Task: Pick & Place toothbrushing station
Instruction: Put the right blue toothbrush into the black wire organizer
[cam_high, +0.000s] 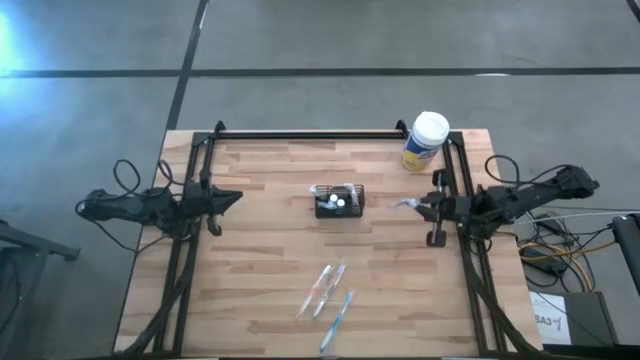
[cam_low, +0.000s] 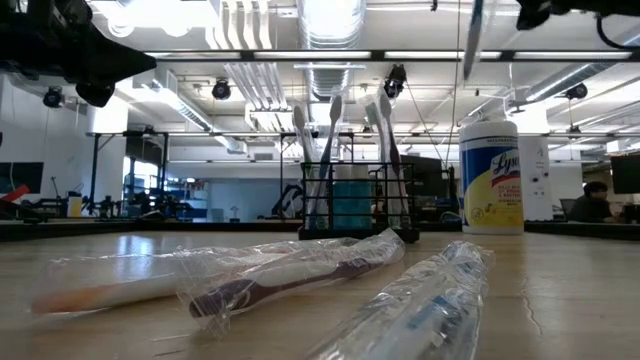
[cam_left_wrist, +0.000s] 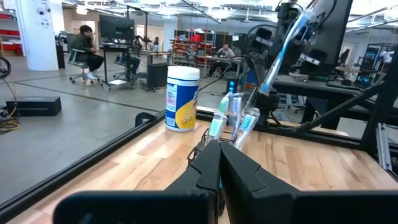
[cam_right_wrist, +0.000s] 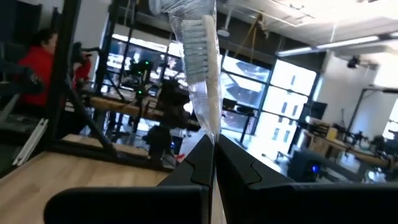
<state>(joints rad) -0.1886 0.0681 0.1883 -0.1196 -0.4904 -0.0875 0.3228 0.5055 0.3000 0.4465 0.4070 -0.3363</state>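
Note:
The black wire-mesh caddy (cam_high: 338, 201) stands on its base at the table's middle with several toothbrushes upright in it; it also shows in the low view (cam_low: 355, 205) and the left wrist view (cam_left_wrist: 231, 118). My right gripper (cam_high: 425, 207) is to its right, raised and shut on a plastic-wrapped toothbrush (cam_high: 404, 205). My left gripper (cam_high: 228, 199) is to the caddy's left, shut and empty, as the left wrist view (cam_left_wrist: 217, 163) shows. Three more wrapped toothbrushes (cam_high: 326, 290) lie flat on the table near its front edge. My right gripper pinches the wrapped toothbrush between its two fingers, on the clear wrap below the brush head (cam_right_wrist: 210, 135). The fingers come from the table's right. The bristle head (cam_right_wrist: 199, 43) sticks out beyond the fingertips. The brush is lifted clear of the table and tilted (cam_left_wrist: 285, 53).
A white-lidded yellow-and-blue canister (cam_high: 425, 141) stands at the back right, beside my right arm. A black frame (cam_high: 300, 133) runs along the far edge and down both sides. People sit at desks in the room beyond the table (cam_left_wrist: 84, 46).

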